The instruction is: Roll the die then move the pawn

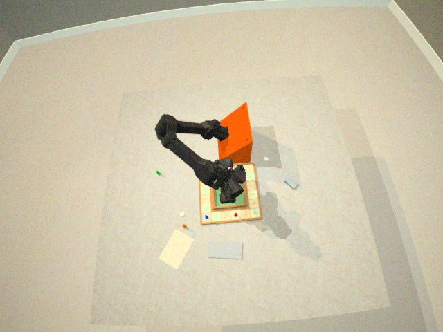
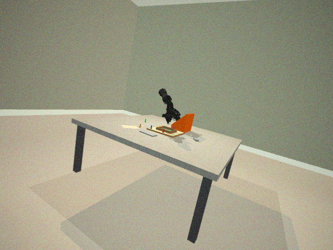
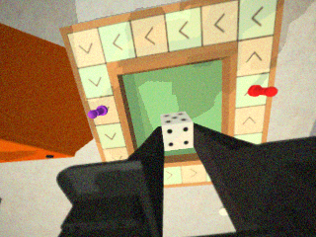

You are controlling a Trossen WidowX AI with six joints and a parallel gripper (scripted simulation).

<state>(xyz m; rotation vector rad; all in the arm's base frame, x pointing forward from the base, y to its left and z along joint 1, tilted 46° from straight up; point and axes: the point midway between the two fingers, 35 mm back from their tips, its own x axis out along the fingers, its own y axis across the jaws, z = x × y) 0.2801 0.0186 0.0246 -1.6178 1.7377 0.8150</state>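
In the top view, the black arm [image 1: 184,151] [image 2: 169,106] bends out from an orange block [image 1: 236,133] [image 2: 185,123] [image 3: 39,89] and reaches over the game board [image 1: 201,205] [image 2: 175,136] [image 3: 274,59]. Its far end covers part of the tray [image 1: 230,207] [image 2: 162,130] [image 3: 227,94], whose lining is green. The fingers [image 2: 168,120] cannot be made out from here. The red pawn [image 1: 235,215] [image 2: 163,130] [image 3: 262,91] stands on the row facing away from the orange block, and the blue pawn [image 1: 206,216] [image 2: 151,126] is on a corner square of that row. Off the board, on the table [image 1: 136,214] [image 2: 134,144] [image 3: 30,197], are a green pawn [image 1: 158,173] [image 2: 145,120], an orange pawn [image 1: 184,226] [image 2: 140,125], a cream sheet [image 1: 176,249] [image 2: 129,126] and a flat grey slab [image 1: 225,250] [image 2: 148,133].

In the exterior view, the arm arches above the board with the fingers pointing down, clear of the tray. The die is too small to tell there.

In the wrist view, the fingers are clamped on the white die [image 3: 177,131], which is held above the tray. One face shows five pips and another shows four. The red pawn is on a pale green square to one side of the tray; the purple pawn [image 3: 98,112] is on the opposite side.
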